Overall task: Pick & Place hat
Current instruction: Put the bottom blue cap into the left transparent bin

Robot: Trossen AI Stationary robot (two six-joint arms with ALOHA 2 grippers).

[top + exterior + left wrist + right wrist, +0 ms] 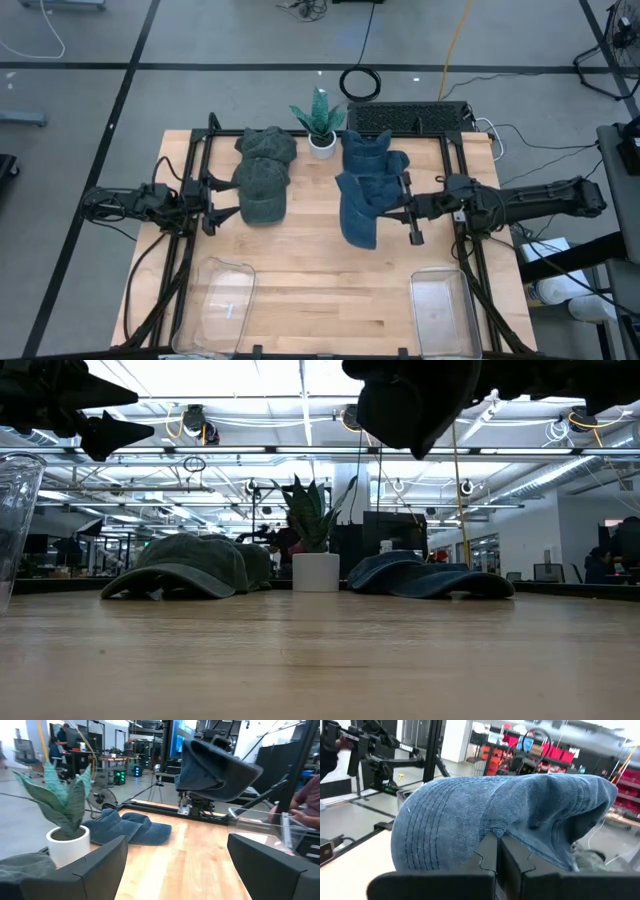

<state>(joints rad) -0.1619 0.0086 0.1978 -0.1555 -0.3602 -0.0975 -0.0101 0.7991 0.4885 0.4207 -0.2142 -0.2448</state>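
High view showed the wooden tabletop [330, 290] in mid frame, with two green hats [263, 175] left of centre, a potted plant [320, 125] at upper centre, and blue hats right of it. The right pincer [405, 207], right of centre, was clenched on a blue hat [360, 205] that hung over a second blue hat [368, 152] lying above it in the frame; the left pincer [215, 200], left of centre, stood released and empty just beside the green hats. Two clear bins sat at the lower edge, the left bin [222, 295] and the right bin [438, 305], both seemingly without hats. Low view showed the held hat as a dark shape [410, 405] at the top of the frame, clear of the tabletop, while green hats [190, 568] and a blue hat [430, 578] rested flat either side of the plant [315, 555]. Left wrist view showed the lifted blue hat [215, 765] in the upper right of the frame, above the wood. Right wrist view showed blue denim [505, 815] filling the frame, pinched between the closed fingers [487, 857]. Judging from this, the pick of one hat was done and its placing, likely into a bin, remained, with three hats untouched.
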